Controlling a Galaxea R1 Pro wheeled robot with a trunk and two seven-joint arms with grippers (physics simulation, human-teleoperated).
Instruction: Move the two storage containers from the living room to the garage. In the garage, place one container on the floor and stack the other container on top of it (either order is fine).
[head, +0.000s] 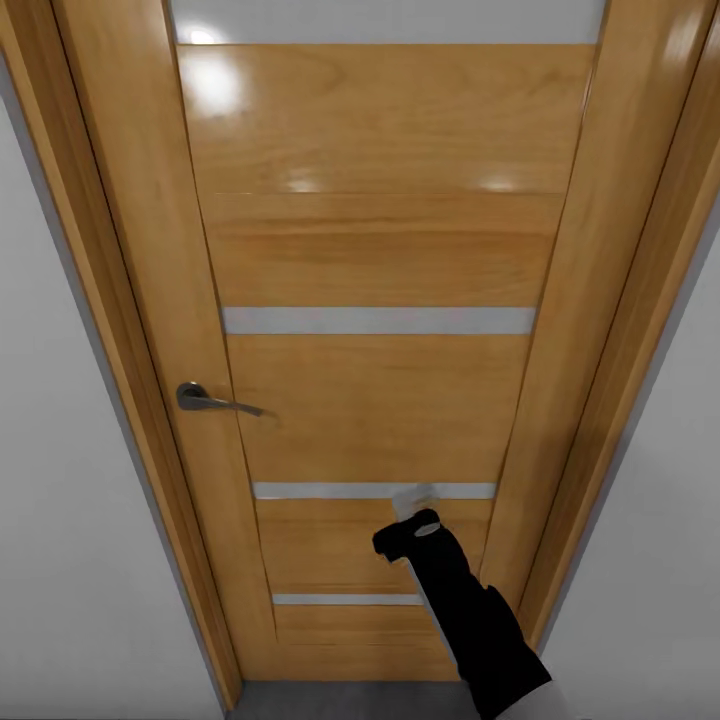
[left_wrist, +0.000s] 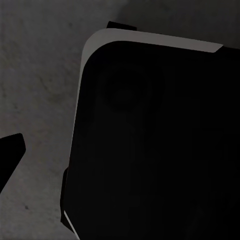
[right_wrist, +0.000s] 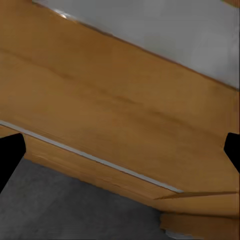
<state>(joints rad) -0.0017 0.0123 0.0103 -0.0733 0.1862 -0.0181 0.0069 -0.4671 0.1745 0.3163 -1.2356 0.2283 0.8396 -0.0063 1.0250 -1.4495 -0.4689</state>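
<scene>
Head view: right gripper (head: 412, 530) near wooden door (head: 380, 250).

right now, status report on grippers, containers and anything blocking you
Right gripper open, empty, up at closed wooden door. Left gripper state unclear. Door handle untouched. Door blocks path.

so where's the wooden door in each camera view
Head view: the wooden door fills the middle, handle at its left, right arm low in front.
Right wrist view: its lower panels run across the picture, above grey floor.
Left wrist view: not in it.
Shared landmark: the door's pale strips.
</scene>
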